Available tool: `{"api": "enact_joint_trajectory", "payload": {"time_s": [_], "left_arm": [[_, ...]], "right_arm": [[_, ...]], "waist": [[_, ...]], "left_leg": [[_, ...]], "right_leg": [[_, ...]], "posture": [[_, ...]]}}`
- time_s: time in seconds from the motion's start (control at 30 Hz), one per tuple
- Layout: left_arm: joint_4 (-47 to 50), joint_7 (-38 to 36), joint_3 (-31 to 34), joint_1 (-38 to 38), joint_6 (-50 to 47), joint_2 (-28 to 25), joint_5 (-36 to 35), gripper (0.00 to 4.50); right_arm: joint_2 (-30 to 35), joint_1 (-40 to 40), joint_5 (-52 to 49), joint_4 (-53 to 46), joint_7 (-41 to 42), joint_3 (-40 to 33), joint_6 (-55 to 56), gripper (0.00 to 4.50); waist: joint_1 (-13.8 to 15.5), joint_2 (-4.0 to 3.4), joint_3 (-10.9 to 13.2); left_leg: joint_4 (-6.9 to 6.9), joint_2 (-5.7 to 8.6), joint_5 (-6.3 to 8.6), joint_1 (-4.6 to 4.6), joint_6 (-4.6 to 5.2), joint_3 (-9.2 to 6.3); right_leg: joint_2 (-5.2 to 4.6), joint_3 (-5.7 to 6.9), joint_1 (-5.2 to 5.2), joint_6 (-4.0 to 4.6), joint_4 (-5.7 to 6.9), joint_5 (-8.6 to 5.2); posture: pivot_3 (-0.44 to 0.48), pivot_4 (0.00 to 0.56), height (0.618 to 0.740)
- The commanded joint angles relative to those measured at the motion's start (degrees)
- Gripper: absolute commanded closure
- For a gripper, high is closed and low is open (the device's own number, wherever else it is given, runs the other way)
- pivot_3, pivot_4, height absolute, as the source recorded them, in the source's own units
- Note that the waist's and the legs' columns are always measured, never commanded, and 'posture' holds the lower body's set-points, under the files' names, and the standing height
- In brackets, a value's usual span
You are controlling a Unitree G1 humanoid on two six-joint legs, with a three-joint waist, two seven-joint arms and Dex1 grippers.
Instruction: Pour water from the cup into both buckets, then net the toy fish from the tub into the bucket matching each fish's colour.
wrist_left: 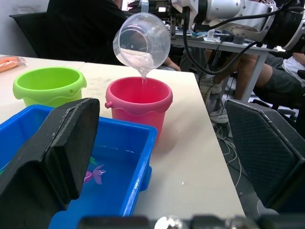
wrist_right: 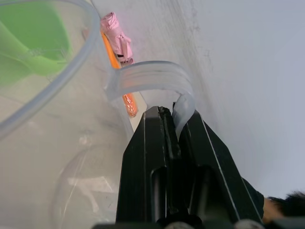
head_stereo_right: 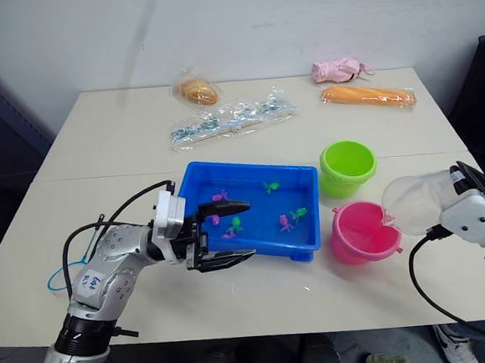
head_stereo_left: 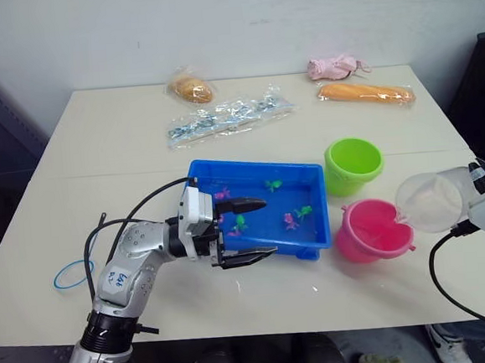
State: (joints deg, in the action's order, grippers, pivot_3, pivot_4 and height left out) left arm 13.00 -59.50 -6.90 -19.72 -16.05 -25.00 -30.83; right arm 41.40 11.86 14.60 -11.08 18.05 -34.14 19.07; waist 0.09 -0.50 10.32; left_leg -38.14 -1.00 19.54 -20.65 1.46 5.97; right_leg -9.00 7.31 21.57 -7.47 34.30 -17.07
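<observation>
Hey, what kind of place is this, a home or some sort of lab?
Most likely a robotics lab or test room. The props sit staged on a plain beige table against a bare wall, and the left wrist view shows a second table loaded with cables and gear, with seated people beside it.

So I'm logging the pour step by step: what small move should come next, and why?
Probably hold the tilt a moment: the right gripper pinches the cup handle, water streams into the pink bucket, and the green bucket looks dry.
</observation>
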Motion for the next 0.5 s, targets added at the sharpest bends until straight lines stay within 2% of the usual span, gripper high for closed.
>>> {"api": "enact_joint_trajectory", "payload": {"time_s": [0.03,0.5], "left_arm": [[1.2,0.2,0.4,-0.2,1.1,0.4,0.0,0.0],[1.1,0.5,0.5,-0.2,1.2,0.5,0.1,0.0]], "right_arm": [[1.4,-0.6,1.2,-0.9,-2.4,-1.9,2.5,4.48],[1.9,-0.5,4.2,0.0,-4.9,-1.5,5.3,4.48]], "waist": [[0.0,0.0,0.0],[0.0,0.01,0.0]], "left_leg": [[0.0,0.0,0.0,0.0,0.0,0.0],[0.0,-0.01,-0.01,0.0,-0.02,0.0]], "right_leg": [[0.0,0.0,0.0,0.0,0.0,0.0],[0.01,0.0,0.0,0.0,0.01,0.0]], "posture": [[0.0,0.15,0.74],[0.0,0.15,0.74]]}}
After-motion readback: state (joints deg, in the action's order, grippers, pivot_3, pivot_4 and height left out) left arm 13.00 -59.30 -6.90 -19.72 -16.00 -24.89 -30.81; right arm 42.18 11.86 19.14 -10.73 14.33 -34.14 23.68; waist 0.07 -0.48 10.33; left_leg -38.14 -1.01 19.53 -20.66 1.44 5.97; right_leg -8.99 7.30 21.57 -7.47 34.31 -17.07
